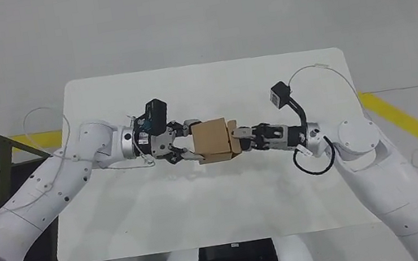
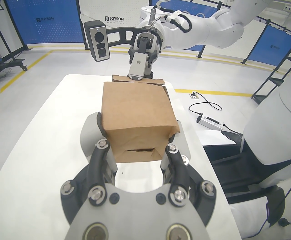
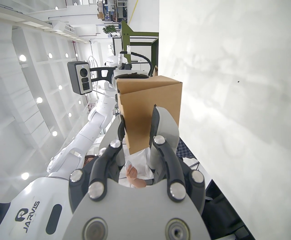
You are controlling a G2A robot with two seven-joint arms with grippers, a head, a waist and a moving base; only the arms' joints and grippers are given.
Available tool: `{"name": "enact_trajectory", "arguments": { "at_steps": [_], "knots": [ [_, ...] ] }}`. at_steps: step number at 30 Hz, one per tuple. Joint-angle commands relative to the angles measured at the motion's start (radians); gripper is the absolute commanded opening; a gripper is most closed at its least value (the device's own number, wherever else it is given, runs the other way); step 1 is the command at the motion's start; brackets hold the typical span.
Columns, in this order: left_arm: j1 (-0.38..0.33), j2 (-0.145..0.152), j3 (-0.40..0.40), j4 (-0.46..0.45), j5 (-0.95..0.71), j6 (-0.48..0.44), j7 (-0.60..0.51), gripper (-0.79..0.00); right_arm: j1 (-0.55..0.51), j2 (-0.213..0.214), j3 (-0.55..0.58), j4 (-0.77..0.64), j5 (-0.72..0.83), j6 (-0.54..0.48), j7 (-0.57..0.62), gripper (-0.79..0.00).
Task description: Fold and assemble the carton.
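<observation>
One-armed hold, left gripper (image 2: 138,122) clamped across carton (image 2: 136,109), right gripper (image 1: 242,138) part open against its flap (image 3: 136,122) (over table (image 1: 124,218)).

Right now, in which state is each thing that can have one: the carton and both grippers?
carton: formed into a box, held in the left gripper.
end flaps: standing out, not tucked in.
left gripper: shut on the carton's closed end.
right gripper: part open, against a carton flap.

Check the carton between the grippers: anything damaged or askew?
Yes, minor. On the carton end held in the left gripper, a slit gapes in the end face instead of closing flush, and a nearby corner looks crumpled. The right gripper is against an open flap at the far end.
</observation>
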Motion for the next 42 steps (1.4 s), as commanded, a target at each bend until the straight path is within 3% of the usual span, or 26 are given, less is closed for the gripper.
{"name": "enact_trajectory", "arguments": {
  "at_steps": [1, 17, 34, 42],
  "knots": [
    [0.001, 0.0, -0.002, 0.0, 0.002, 0.0, 0.002, -0.551, -0.002, 0.001, 0.001, 0.0, -0.002, 0.003, -0.001, -0.594],
    [0.001, -0.007, -0.006, -0.012, 0.017, 0.0, -0.014, -0.542, 0.018, 0.002, -0.017, -0.014, -0.021, 0.02, -0.016, -0.625],
    [0.005, -0.018, -0.014, -0.008, 0.013, 0.0, -0.049, -0.542, -0.01, 0.005, -0.002, -0.046, -0.009, 0.031, -0.076, -0.576],
    [0.011, -0.018, -0.023, -0.001, 0.003, 0.0, -0.065, -0.536, -0.024, 0.009, 0.013, -0.06, -0.011, 0.035, -0.089, -0.723]
  ]
}}
